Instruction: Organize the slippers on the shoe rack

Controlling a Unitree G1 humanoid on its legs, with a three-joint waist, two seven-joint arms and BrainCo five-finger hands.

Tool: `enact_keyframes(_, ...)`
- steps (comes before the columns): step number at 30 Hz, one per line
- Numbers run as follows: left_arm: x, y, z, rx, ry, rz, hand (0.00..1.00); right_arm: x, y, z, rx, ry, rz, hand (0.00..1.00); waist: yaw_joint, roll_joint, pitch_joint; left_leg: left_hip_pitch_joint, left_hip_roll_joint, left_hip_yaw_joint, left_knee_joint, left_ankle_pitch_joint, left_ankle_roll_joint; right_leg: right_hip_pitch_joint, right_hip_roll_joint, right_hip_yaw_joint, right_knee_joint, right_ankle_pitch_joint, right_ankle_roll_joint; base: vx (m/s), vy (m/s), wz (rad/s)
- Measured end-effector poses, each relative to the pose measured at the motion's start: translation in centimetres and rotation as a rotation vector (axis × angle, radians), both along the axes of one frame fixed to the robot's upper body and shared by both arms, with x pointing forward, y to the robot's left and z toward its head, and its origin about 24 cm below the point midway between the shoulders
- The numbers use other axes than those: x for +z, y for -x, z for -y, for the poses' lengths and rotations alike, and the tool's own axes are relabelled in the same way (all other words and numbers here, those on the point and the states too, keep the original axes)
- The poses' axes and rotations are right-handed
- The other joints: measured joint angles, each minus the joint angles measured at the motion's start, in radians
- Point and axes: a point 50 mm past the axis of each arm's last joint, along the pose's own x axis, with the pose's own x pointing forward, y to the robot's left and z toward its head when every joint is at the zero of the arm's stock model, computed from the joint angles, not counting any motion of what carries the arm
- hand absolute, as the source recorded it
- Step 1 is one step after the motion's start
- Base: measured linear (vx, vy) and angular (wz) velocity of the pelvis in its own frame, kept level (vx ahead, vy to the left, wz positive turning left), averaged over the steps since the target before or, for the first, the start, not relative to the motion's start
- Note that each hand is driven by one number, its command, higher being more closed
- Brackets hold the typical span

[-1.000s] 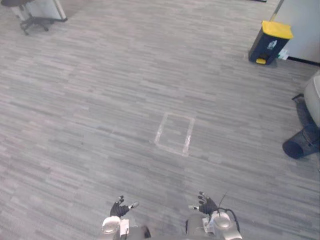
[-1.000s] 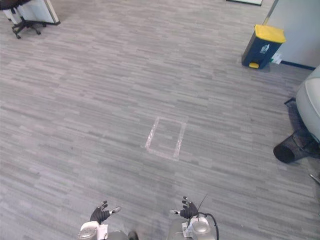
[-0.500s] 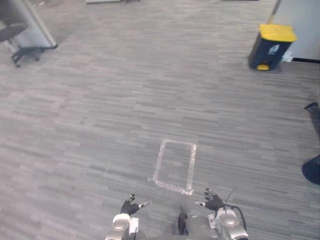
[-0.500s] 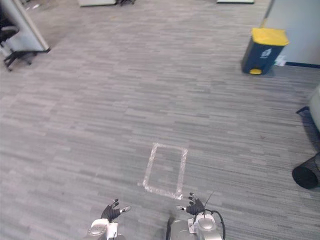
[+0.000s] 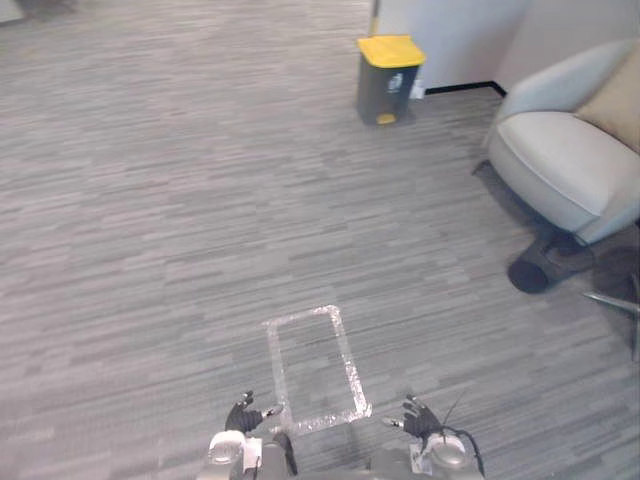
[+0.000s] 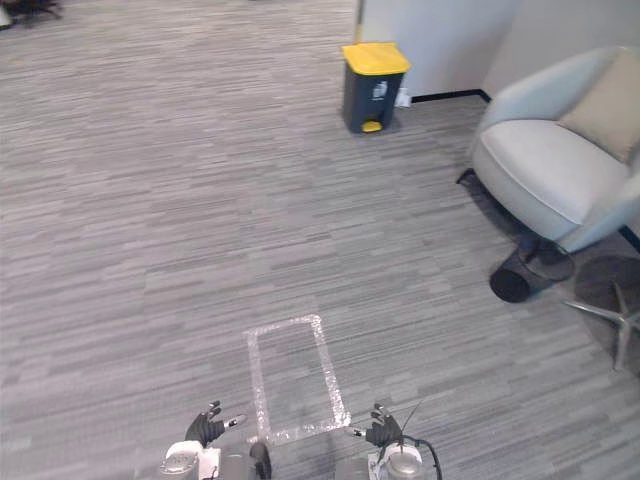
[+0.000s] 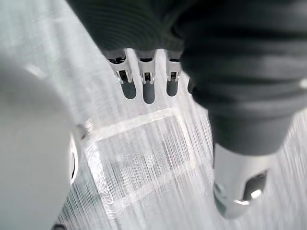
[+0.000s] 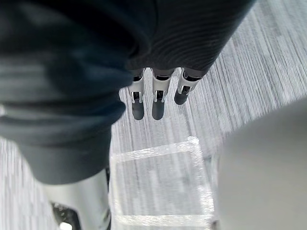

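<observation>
My left hand (image 5: 243, 417) hangs low at the bottom of the eye views, fingers relaxed and holding nothing; its fingers (image 7: 147, 86) point down over the grey floor in the left wrist view. My right hand (image 5: 419, 419) sits level with it on the other side, also relaxed and empty, its fingers (image 8: 157, 98) straight above the floor. Between the two hands lies a rectangle of pale tape (image 5: 311, 368) on the floor (image 5: 180, 220).
A dark bin with a yellow lid (image 5: 388, 78) stands by the far wall. A pale armchair (image 5: 565, 150) with a tan cushion (image 6: 603, 106) is at the right, with a black cylinder (image 5: 530, 274) on the floor below it. Open grey floor lies ahead and left.
The whole picture has shifted: the camera has turned right, bringing the armchair into view and the bin toward the middle. Both hands stay low and relaxed.
</observation>
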Motion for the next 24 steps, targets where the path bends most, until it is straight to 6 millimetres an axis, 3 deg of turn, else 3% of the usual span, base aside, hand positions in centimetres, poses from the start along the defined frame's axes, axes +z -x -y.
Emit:
enact_keyframes(2, 0.2, -0.4, -0.5, -0.019, -0.019, 0.007, 0.0, 0.2, -0.5, -0.3, 0.009, -0.003, 0.013, 0.0, -0.006, 0.005, 0.0, 0.057, 0.011, 0.034, -0.068, 0.0, 0.0, -0.076, -0.015, -0.203, 0.007, -0.037, -0.058, 0.35, 0.089, -0.49)
enact_keyframes(5, 0.4, -1.0, -0.4, -0.022, -0.018, 0.017, 0.0, 0.4, -0.9, -0.1, 0.01, 0.003, 0.026, 0.0, -0.011, 0.011, 0.005, 0.067, 0.024, 0.054, -0.084, 0.0, 0.0, -0.137, -0.005, -0.289, -0.041, -0.039, -0.076, 0.27, -0.028, -0.24)
enact_keyframes(6, 0.3, -1.2, -0.2, -0.026, -0.015, 0.014, 0.0, 0.5, -1.2, 0.2, 0.011, 0.012, 0.034, 0.0, -0.011, 0.019, 0.017, 0.09, 0.035, 0.079, -0.086, -0.002, -0.004, -0.162, 0.016, -0.348, -0.141, 0.009, -0.115, 0.33, -0.088, -0.49)
enact_keyframes(7, 0.1, -0.4, -0.6, -0.022, -0.022, -0.011, 0.0, 0.2, -0.4, 0.0, 0.004, 0.003, 0.014, 0.0, -0.012, -0.013, 0.011, 0.125, 0.005, 0.097, -0.083, -0.014, -0.025, -0.143, 0.02, -0.345, -0.32, 0.242, -0.189, 0.41, -0.115, -0.48)
enact_keyframes(8, -0.1, -0.1, -0.4, -0.02, -0.018, -0.025, 0.0, 0.2, -0.4, 0.1, -0.009, 0.0, 0.019, 0.0, -0.013, -0.012, 0.017, 0.142, 0.003, 0.095, -0.079, -0.029, -0.047, -0.132, 0.024, -0.345, -0.312, 0.2, -0.202, 0.35, -0.087, -0.54)
enact_keyframes(9, -0.3, 0.0, 0.8, -0.036, 0.008, -0.034, 0.0, 0.6, -1.1, 0.7, -0.005, 0.022, 0.038, 0.0, -0.011, 0.043, 0.022, 0.148, 0.043, 0.101, -0.057, -0.04, -0.068, -0.117, 0.054, -0.344, -0.316, 0.2, -0.206, 0.31, -0.093, -0.33)
enact_keyframes(10, -0.2, -0.4, 1.7, -0.052, 0.028, -0.022, 0.0, 0.7, -1.0, 1.6, -0.012, 0.04, 0.04, 0.0, -0.024, 0.056, 0.02, 0.122, 0.044, 0.1, -0.012, -0.031, -0.08, -0.116, 0.058, -0.34, -0.327, 0.178, -0.193, 0.29, -0.089, -0.29)
enact_keyframes(12, 0.0, -1.1, 2.3, -0.072, 0.038, -0.005, 0.0, 0.7, -1.1, 1.8, -0.033, 0.038, 0.041, 0.0, -0.025, 0.059, 0.025, 0.081, 0.074, 0.095, 0.147, -0.022, -0.096, -0.091, 0.063, -0.332, -0.327, 0.149, -0.194, 0.31, -0.132, -0.08)
enact_keyframes(14, 0.0, -1.1, 2.5, -0.077, 0.049, -0.006, 0.0, 0.5, -0.7, 2.0, -0.035, 0.042, 0.028, 0.0, -0.023, 0.056, 0.029, 0.037, 0.115, 0.091, 0.327, 0.022, -0.157, -0.032, 0.074, -0.312, -0.36, 0.138, -0.193, 0.28, -0.091, -0.32)
enact_keyframes(15, -0.1, -0.8, 2.7, -0.075, 0.058, -0.012, 0.0, 0.4, -0.4, 1.9, -0.037, 0.041, 0.017, 0.0, -0.01, 0.045, 0.035, 0.001, 0.139, 0.078, 0.457, 0.005, -0.163, 0.016, 0.08, -0.278, -0.389, 0.132, -0.193, 0.3, 0.0, -0.71)
enact_keyframes(16, -0.1, -0.9, 2.7, -0.073, 0.06, -0.003, 0.0, 0.4, -0.4, 2.1, -0.039, 0.044, 0.014, 0.0, -0.01, 0.047, 0.034, -0.027, 0.143, 0.061, 0.502, -0.038, -0.146, 0.042, 0.087, -0.242, -0.41, 0.126, -0.192, 0.27, 0.042, -0.84)
enact_keyframes(18, 0.0, -0.9, 2.6, -0.066, 0.059, 0.001, 0.0, 0.3, -0.3, 2.3, -0.044, 0.052, 0.007, 0.0, -0.004, 0.047, 0.034, -0.072, 0.125, 0.029, 0.489, -0.09, -0.111, 0.072, 0.095, -0.179, -0.433, 0.127, -0.188, 0.16, 0.079, -0.99)
enact_keyframes(20, 0.1, -1.1, 2.5, -0.06, 0.057, 0.014, 0.0, 0.1, 0.1, 2.3, -0.046, 0.053, -0.012, 0.0, 0.009, 0.045, 0.034, -0.119, 0.089, -0.043, 0.364, -0.104, -0.108, 0.086, 0.096, -0.093, -0.438, 0.131, -0.174, 0.15, 0.127, -1.43)
enact_keyframes(23, 0.3, -1.4, 2.5, -0.06, 0.057, 0.028, 0.0, 0.0, 0.5, 2.4, -0.058, 0.051, -0.021, 0.0, 0.018, 0.044, 0.035, -0.162, 0.017, -0.293, 0.132, -0.09, -0.107, 0.099, 0.098, 0.043, -0.447, 0.132, -0.131, 0.16, 0.182, -1.4)
enact_keyframes(24, 0.3, -1.3, 2.6, -0.059, 0.058, 0.028, 0.0, -0.1, 0.6, 2.5, -0.059, 0.055, -0.023, 0.0, 0.022, 0.05, 0.031, -0.167, 0.007, -0.38, 0.065, -0.06, -0.113, 0.094, 0.105, 0.089, -0.446, 0.126, -0.106, 0.15, 0.233, -1.24)
